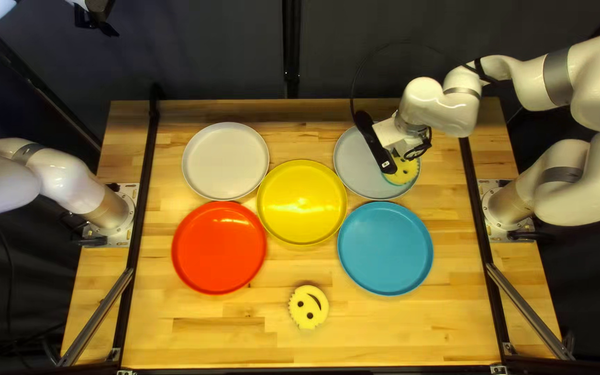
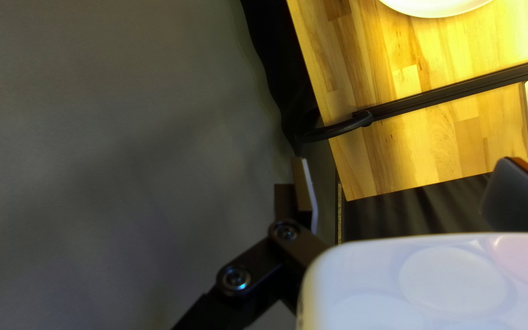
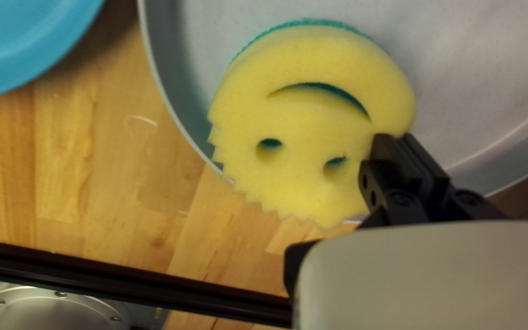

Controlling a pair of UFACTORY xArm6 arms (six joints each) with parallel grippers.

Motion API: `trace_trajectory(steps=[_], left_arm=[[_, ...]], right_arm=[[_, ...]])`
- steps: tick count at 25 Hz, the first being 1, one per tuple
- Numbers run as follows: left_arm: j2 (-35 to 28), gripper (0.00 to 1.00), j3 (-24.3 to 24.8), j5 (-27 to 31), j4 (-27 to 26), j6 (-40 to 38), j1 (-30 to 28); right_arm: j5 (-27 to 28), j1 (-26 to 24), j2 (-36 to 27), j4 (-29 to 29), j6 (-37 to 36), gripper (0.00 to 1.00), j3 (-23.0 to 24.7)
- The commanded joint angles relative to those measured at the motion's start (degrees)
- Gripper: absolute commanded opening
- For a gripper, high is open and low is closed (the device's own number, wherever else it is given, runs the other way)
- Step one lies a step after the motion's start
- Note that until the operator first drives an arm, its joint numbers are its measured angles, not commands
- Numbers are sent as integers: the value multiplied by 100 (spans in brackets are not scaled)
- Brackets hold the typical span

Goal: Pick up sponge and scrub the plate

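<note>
Beyond the bench's [image 1: 230, 340] far left corner, the left pincer [image 1: 96, 20] hangs apart. Left of the right pincer [image 1: 404, 154] lie the white plate [image 1: 225, 163], red plate [image 1: 219, 250], yellow plate [image 1: 302, 208] and other sponge [image 1: 308, 316]. It clamps the sponge [image 3: 300, 125] over the gray plate [image 1: 357, 167], just beside the blue plate [image 1: 385, 250].

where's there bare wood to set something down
Either side of the loose sponge, between the red plate or blue plate and the table's near edge; also behind the yellow plate. Crowded: the gray plate, where the right arm reaches another sponge.
</note>
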Motion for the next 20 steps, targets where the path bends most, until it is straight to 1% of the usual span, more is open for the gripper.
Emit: trace_trajectory(steps=[1,4,9,13,17,20], left_arm=[[0,100,0,0,0,0,0],[0,100,0,0,0,0,0],[0,100,0,0,0,0,0],[0,100,0,0,0,0,0],[0,100,0,0,0,0,0],[0,100,0,0,0,0,0]], right_arm=[[-20,-168,239,48,-198,0,-260],[25,-305,514,83,-351,0,-614],[131,-432,568,88,-456,0,-838],[61,-396,557,75,-394,0,-781],[-35,-131,510,63,-160,0,-595],[86,102,316,10,52,0,-436]])
